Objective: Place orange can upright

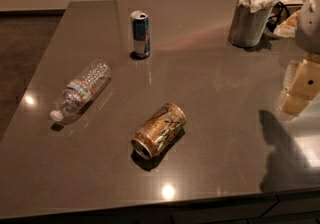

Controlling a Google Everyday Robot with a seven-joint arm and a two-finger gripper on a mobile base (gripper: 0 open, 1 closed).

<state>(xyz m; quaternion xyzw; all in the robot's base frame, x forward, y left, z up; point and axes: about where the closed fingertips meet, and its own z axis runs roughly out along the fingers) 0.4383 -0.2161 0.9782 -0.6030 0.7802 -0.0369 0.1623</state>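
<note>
The orange can [159, 130] lies on its side on the glossy grey-brown tabletop [215, 73], a little left of the middle and nearer the front edge than the far one. Its silver rimmed top points toward the front-left corner and its base toward the far right. A clear plastic water bottle [81, 90] also lies flat, close to the left edge, with its white cap aimed at the front-left corner and well apart from the orange can. A slim blue and silver can [140, 34] stands upright toward the far edge. By the far-right corner stands a metal holder [248, 24] stuffed with crumpled white paper. The gripper [301, 85] hangs over the right edge – yellowish, below a pale arm housing – well apart from the orange can; whether it is released or clenched I cannot tell
</note>
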